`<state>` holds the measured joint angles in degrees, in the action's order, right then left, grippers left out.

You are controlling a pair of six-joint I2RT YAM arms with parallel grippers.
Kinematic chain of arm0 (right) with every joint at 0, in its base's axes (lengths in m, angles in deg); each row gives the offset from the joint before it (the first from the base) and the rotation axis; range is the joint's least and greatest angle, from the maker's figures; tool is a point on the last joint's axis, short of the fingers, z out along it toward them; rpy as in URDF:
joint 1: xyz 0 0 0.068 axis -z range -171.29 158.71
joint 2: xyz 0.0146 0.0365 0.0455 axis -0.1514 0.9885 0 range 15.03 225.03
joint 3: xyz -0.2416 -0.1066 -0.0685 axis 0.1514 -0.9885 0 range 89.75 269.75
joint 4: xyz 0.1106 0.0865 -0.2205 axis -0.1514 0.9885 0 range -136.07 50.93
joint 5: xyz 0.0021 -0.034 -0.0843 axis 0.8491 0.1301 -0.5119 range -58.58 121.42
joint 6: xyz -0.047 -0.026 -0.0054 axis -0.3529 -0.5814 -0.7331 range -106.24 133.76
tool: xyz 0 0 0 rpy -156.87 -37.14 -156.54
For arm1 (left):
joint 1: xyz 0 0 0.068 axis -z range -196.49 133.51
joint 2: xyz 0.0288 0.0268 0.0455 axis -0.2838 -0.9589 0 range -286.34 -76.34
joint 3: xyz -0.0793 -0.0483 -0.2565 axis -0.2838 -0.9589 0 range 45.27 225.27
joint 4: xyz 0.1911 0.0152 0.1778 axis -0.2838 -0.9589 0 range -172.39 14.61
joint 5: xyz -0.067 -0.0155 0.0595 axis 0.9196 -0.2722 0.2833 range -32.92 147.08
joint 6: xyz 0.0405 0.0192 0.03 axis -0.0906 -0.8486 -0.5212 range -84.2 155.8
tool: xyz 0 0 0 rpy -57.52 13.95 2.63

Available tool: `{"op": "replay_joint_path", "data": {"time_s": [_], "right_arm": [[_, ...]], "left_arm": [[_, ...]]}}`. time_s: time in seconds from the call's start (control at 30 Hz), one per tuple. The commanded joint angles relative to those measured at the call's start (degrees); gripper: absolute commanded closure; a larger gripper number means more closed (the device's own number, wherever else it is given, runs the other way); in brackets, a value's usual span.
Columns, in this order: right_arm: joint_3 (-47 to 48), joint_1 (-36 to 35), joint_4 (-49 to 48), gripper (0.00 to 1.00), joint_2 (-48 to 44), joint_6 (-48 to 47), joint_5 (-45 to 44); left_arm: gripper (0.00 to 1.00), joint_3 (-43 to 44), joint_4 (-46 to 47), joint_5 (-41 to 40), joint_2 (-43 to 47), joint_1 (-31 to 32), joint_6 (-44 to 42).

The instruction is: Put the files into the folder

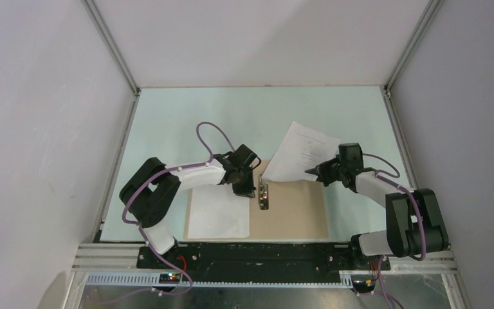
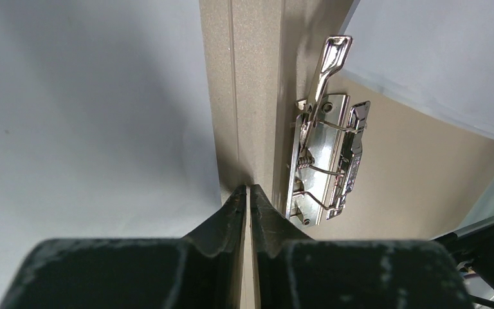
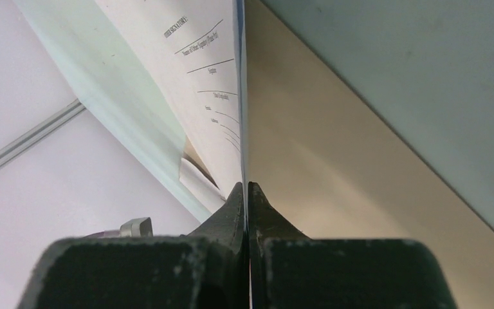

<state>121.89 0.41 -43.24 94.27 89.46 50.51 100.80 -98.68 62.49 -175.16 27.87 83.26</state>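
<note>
The printed sheet [image 1: 303, 151] hangs tilted in the air over the far right corner of the open folder [image 1: 296, 212]. One near edge is caught in the right claw [image 3: 245, 187], which is clenched flat on the paper. The right wrist view shows the sheet edge-on between the fingers, with the lines of print running off to one side.

The blank sheet [image 1: 217, 215] lies flat on the folder's left half, just beside the metal clip [image 2: 325, 161] on the spine. The right half shows bare brown card.

The left claw [image 2: 249, 188] is clenched too, its tips down on the spine fold next to the clip. I cannot tell whether it pinches a ridge of card or only presses there.

The paper looks light and limp. Held by one edge it will probably sag and swing, and it may slide on the smooth card once let go. An edge or corner pinch is likely the only workable hold, and it should be gentle enough not to crease the paper.

The folder looks stiffer but slick on the pale table [image 1: 231, 109], so it probably needs steadying at the spine.
</note>
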Motion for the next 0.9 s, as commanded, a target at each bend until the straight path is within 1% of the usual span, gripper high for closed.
{"op": "replay_joint_path", "data": {"time_s": [0.0, 0.17, 0.37, 0.6, 0.77, 0.87], "right_arm": [[-0.2, -1.0, 3.1, 1.00, -3.0, 0.6, -1.4], [-0.2, -1.5, 8.2, 1.00, -4.7, -2.3, -5.4], [-0.3, -4.2, 9.2, 1.00, -5.1, -3.2, -7.6], [-0.3, -5.4, 11.6, 1.00, -6.5, -4.7, -9.5], [-0.3, -5.4, 14.3, 1.00, -8.2, -9.0, -11.0], [-0.3, -5.5, 15.3, 1.00, -8.3, -13.4, -10.9]], "left_arm": [[0.88, -1.3, -2.0, -0.7, -3.0, 0.8, -1.6], [0.88, -1.4, -2.1, -0.5, -3.0, 0.8, -1.7], [0.88, -1.4, -2.0, -0.4, -3.0, 0.8, -1.8], [0.88, -1.6, -2.1, -0.5, -2.9, 0.8, -1.8], [0.88, -1.6, -2.1, -0.6, -3.0, 0.8, -1.8], [0.88, -1.6, -2.1, -0.6, -3.1, 0.7, -1.8]]}}
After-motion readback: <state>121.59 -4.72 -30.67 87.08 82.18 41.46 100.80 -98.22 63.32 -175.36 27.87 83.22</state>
